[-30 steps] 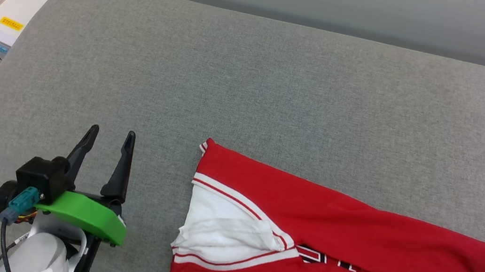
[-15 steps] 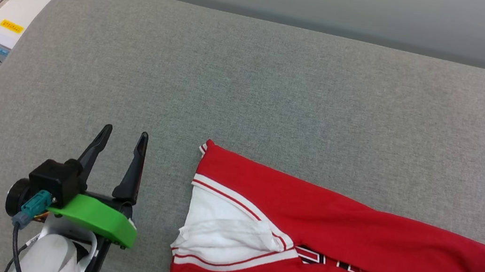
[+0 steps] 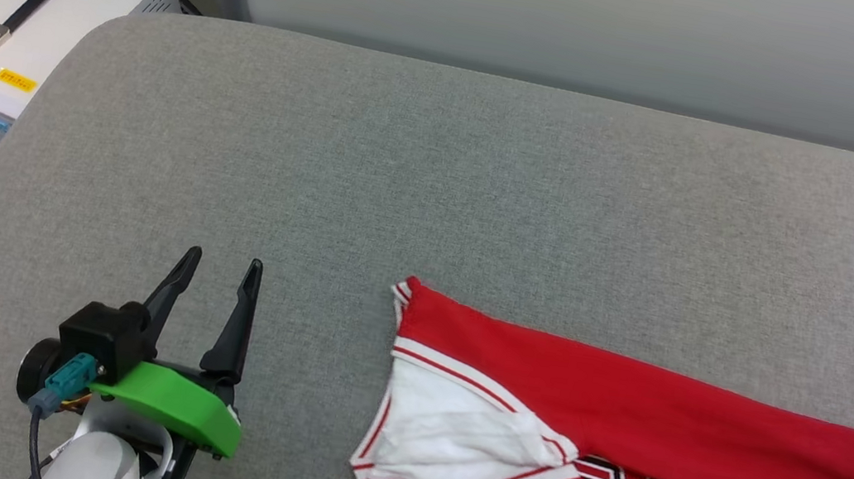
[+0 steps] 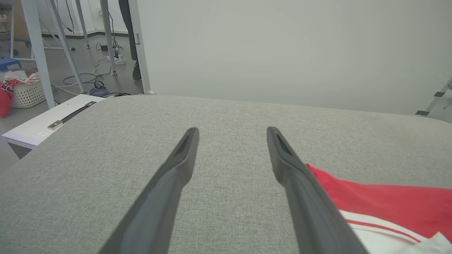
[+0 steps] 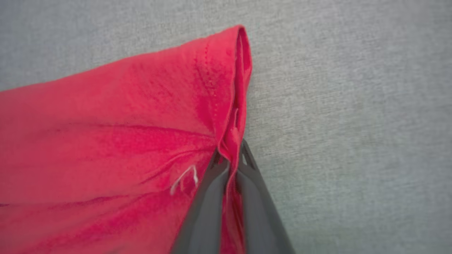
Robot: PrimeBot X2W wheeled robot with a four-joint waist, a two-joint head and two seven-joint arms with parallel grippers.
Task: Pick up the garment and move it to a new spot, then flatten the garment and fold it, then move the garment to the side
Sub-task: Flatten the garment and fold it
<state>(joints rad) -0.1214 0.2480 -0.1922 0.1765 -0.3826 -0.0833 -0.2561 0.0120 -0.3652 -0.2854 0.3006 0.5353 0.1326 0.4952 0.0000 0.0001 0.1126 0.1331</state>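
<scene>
1. A grey fabric-covered table (image 3: 483,197) spans the scene.
2. The red garment (image 3: 660,423) lies folded into a long strip across its near right part.
3. The left gripper (image 3: 225,257) sits just left of the garment, jaws wide apart and empty.
4. The right gripper (image 5: 230,155) has its jaws pinched tight on the garment's hem.
</scene>
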